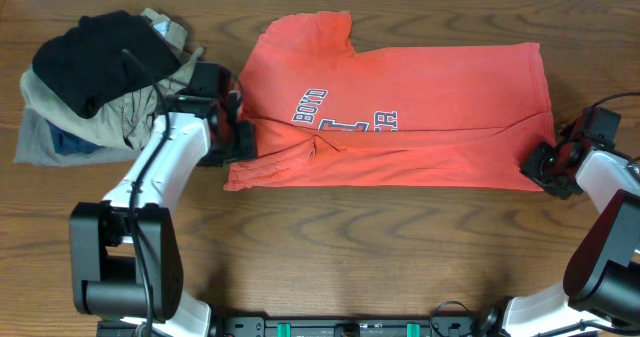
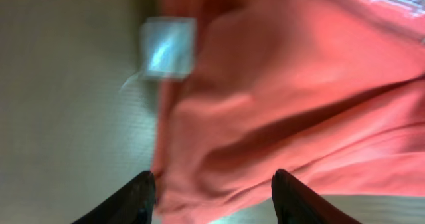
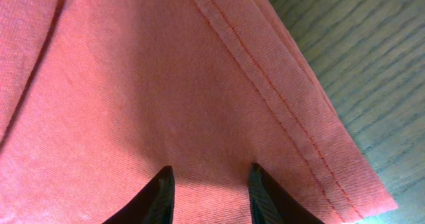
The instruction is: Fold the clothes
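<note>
The red-orange T-shirt (image 1: pixel 420 97) lies folded into a long band across the table, its navy-and-white lettering (image 1: pixel 345 125) facing up. My left gripper (image 1: pixel 236 142) sits at the shirt's left end. In the left wrist view it (image 2: pixel 214 176) is open, its jaws wide apart over bunched red cloth (image 2: pixel 299 84), with the white neck tag (image 2: pixel 169 46) just beyond. My right gripper (image 1: pixel 541 165) is at the shirt's lower right corner. Its jaws (image 3: pixel 210 169) stand apart over flat fabric (image 3: pixel 133 84) near the stitched hem (image 3: pixel 279 104), open.
A pile of other clothes (image 1: pixel 120 117) sits at the back left, with a black garment (image 1: pixel 95 52) on top of khaki and grey-blue pieces. Bare wooden table (image 1: pixel 380 247) spreads in front of the shirt.
</note>
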`<state>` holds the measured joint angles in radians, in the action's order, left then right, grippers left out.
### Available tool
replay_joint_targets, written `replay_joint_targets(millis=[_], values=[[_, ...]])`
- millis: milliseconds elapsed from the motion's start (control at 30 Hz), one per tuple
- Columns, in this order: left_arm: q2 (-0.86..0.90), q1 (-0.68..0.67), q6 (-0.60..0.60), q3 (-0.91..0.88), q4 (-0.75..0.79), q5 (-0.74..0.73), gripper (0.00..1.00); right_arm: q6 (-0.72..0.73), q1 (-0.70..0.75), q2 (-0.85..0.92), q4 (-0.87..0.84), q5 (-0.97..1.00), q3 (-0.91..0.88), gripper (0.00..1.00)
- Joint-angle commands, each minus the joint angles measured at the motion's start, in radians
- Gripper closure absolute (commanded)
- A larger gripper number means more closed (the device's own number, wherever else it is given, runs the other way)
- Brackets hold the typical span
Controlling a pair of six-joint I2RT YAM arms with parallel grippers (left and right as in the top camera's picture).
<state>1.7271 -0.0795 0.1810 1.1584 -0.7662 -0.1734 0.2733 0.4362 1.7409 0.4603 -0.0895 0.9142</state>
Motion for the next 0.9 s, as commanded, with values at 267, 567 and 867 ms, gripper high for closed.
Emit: replay_joint_targets(millis=[267,567,867], values=[[0.014,0.033,0.053,-0.03,-0.23,0.002,0.51,-0.01,-0.002,0.023,0.034,0.011,-0.017,0.64],[0.014,0.023,0.049,-0.148,-0.1,0.001,0.57,-0.009,-0.002,0.023,0.033,0.011,-0.017,0.64],[0.014,-0.071,0.011,-0.206,0.085,0.018,0.55,-0.009,-0.002,0.023,0.032,0.011,-0.017,0.64]])
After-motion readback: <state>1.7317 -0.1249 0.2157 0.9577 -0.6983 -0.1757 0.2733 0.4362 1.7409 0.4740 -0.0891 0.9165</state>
